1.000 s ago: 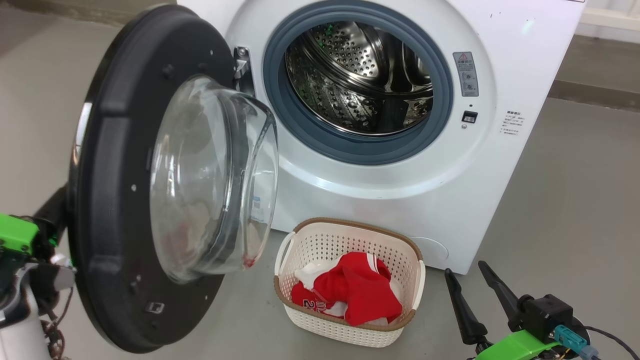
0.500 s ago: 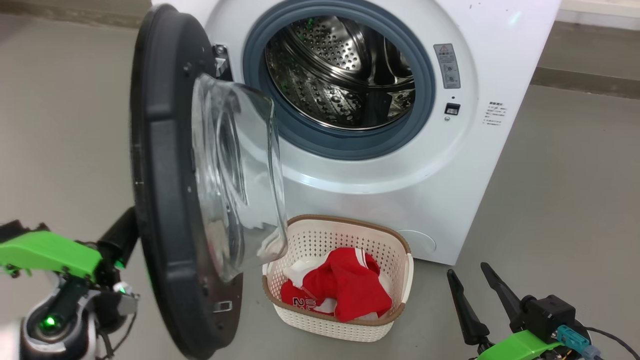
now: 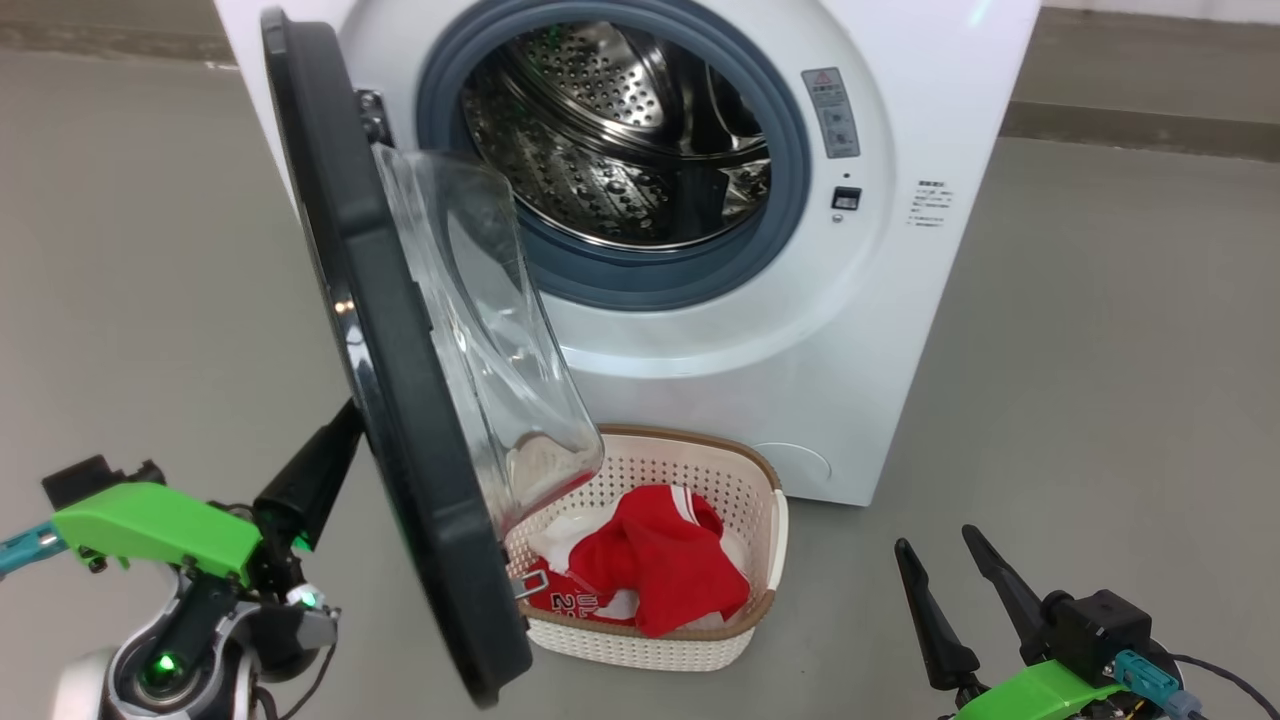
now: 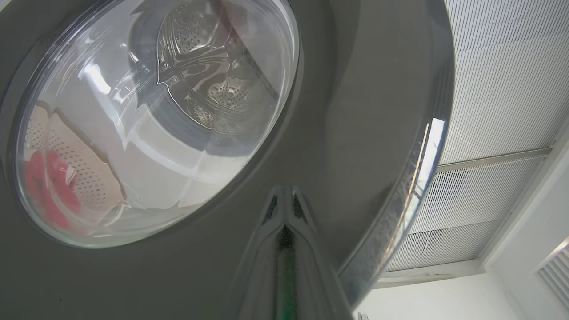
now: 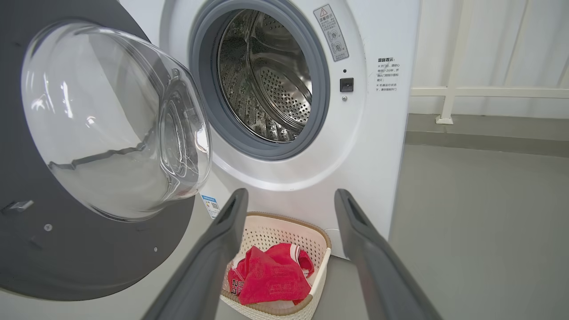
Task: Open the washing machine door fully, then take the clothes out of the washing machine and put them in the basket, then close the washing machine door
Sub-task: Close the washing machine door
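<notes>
The left gripper [image 4: 284, 222] has its two fingers pressed together with nothing between them. Their tips meet the glossy outer face of the washing machine door [image 4: 355, 111], to the right of its glass window [image 4: 155, 115]. The door stands partly open. The right gripper [image 5: 291, 195] has its fingers spread wide and holds nothing. Beyond these fingers, in the gap between them, the basket [image 5: 322, 242] stands on the floor [image 5: 480, 222], close against the front of the washing machine [image 5: 355, 146]. The clothes [image 5: 271, 278] lie inside the basket. Above the fingertips is the steel drum [image 5: 271, 84].
</notes>
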Controlling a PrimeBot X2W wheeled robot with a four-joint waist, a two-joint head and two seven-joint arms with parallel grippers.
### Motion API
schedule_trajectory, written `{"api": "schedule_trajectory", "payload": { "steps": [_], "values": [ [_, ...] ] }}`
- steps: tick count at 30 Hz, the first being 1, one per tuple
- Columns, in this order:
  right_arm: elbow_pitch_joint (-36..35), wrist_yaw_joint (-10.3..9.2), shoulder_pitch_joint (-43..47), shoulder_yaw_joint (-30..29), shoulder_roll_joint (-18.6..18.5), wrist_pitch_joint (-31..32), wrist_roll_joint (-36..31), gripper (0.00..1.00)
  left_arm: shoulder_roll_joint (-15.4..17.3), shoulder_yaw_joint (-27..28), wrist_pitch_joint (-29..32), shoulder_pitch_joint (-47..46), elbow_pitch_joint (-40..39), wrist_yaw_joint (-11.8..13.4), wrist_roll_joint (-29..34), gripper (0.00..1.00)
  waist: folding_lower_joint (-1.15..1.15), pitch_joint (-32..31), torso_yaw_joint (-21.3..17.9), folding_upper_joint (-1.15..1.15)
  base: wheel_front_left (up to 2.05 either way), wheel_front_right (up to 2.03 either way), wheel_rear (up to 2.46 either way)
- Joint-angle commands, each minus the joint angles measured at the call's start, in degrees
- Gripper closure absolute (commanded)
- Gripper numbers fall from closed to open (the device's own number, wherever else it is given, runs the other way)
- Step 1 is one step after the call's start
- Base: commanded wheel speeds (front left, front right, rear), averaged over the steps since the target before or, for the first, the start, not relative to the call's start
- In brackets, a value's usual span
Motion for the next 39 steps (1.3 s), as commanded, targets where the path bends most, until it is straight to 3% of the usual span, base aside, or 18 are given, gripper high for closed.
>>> {"api": "schedule_trajectory", "payload": {
  "steps": [1,11,21,22,24,33,34,35,39],
  "values": [
    [-1.26,0.37,-2.01,1.07,-0.20,-0.37,0.12,0.00,0.60,0.40,0.10,-1.03,-1.96,0.09,-0.75,1.00,0.00,0.42,-0.98,0.00,0.00,0.00,0.00],
    [-1.40,0.37,-2.86,0.58,-0.20,-0.37,-0.68,0.00,0.60,-1.49,-2.83,-1.83,-0.63,-1.11,-2.70,1.00,0.00,1.24,-5.06,0.00,0.00,0.00,0.00],
    [-1.38,0.37,-2.67,0.31,-0.20,-0.37,-0.62,0.00,0.78,-0.36,-4.81,-1.44,0.24,-2.06,-2.94,1.00,0.00,1.45,-6.04,0.00,0.00,0.00,0.00],
    [-1.40,0.37,-2.65,0.28,-0.20,-0.37,-0.59,0.00,1.09,-0.21,-5.45,-1.22,0.21,-2.52,-2.26,0.70,0.00,1.41,-6.00,0.00,0.00,0.00,0.00],
    [-1.49,0.37,-2.62,0.23,-0.20,-0.37,-0.51,0.00,1.40,0.06,-6.58,-0.66,0.11,-3.77,-1.25,0.00,0.00,1.33,-5.88,0.00,0.00,0.00,0.00],
    [-1.58,0.37,-2.23,0.17,-0.20,-0.37,-0.42,0.00,4.45,0.01,-12.39,2.39,-0.52,-8.80,6.59,0.00,0.00,0.72,-5.06,0.00,0.00,0.00,0.00],
    [-1.58,0.37,-2.13,0.26,-0.20,-0.37,-0.38,0.00,6.85,-1.26,-16.05,3.58,-0.56,-10.80,13.07,0.00,0.00,0.63,-4.88,0.00,0.00,0.00,0.00],
    [-1.58,0.37,-2.13,0.26,-0.20,-0.37,-0.38,0.00,6.85,-1.26,-16.05,3.58,-0.56,-10.80,13.07,0.00,0.00,0.63,-4.88,0.00,0.00,0.00,0.00],
    [-1.55,0.37,-2.03,0.49,-0.20,-0.37,-0.17,0.00,8.74,-2.99,-23.52,5.38,0.35,-13.45,22.52,0.00,0.00,0.38,-4.64,0.00,0.00,0.00,0.00]
  ]
}}
